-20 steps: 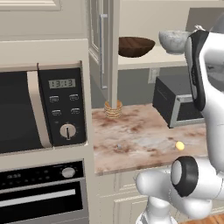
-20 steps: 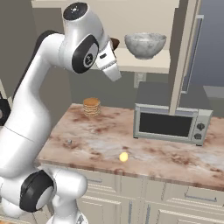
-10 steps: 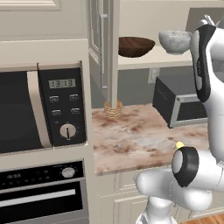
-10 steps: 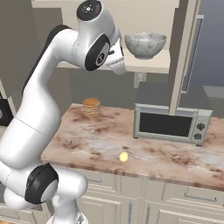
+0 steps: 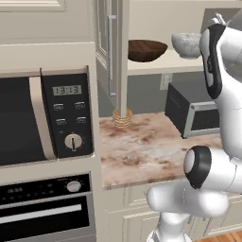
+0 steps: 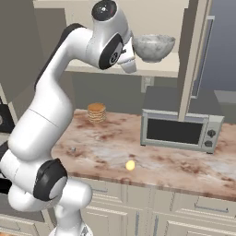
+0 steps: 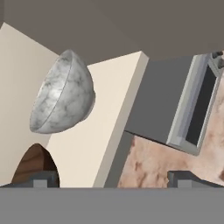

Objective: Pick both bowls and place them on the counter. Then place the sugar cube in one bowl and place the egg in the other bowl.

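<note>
My tool [image 7: 111, 179] is spread wide with nothing between its tips, raised level with the cream shelf [image 6: 156, 69] above the bench [image 6: 184, 163]. Both bowls sit on that shelf: the pale grey stone bowl [image 7: 63, 98] is just ahead of my tool near the shelf's front edge, and the dark wood bowl [image 5: 147, 49] stands beside it, apart from it, nearer the tall cabinet door [image 5: 115, 52]. In the hand view the wood bowl peeks up beside 1 of my dark fingertips [image 7: 41, 179]. In the right base view my own forearm and wrist cover the shelf just beside the grey bowl. Down on the bench, the egg [image 6: 130, 165] lies near the front edge, in open space. The sugar cube [image 5: 128, 158] is a speck toward the bench's other end, well apart from the egg. A stack of pancakes stands at the back edge, near the wall. A grey toaster oven [image 6: 182, 126] takes up the back of the bench below the shelf, directly under the grey bowl. A black microwave [image 5: 45, 116] and the oven panel [image 5: 45, 203] under it flank the bench end near the cube.
</note>
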Motion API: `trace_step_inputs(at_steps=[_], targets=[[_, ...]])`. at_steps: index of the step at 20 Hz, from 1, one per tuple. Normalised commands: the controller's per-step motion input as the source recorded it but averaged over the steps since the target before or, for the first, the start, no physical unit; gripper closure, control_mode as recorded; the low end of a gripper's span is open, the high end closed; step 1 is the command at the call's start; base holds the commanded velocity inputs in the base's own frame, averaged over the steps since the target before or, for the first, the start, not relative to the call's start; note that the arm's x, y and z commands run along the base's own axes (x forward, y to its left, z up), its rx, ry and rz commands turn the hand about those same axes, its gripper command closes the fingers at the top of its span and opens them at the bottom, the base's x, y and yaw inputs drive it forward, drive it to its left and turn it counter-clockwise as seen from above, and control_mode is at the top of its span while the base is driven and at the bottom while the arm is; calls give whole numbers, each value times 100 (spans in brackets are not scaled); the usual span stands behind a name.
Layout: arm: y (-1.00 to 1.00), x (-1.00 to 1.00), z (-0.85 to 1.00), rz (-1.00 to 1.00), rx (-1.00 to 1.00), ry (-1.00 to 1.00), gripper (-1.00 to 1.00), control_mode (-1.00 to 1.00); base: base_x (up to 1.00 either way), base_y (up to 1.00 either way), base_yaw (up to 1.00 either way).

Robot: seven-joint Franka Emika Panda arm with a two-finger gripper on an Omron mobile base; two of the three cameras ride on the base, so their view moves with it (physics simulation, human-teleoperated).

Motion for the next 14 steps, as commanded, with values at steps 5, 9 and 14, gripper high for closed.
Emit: trace_step_inputs(at_steps=[5, 9, 14], targets=[[-20, 32, 14, 0, 0, 2, -100, -100, 0, 0, 0], [-10, 40, 0, 0, 0, 5, -100, -100, 0, 0, 0], [-2, 35, 0, 0, 0, 6, -100, -100, 0, 0, 0]])
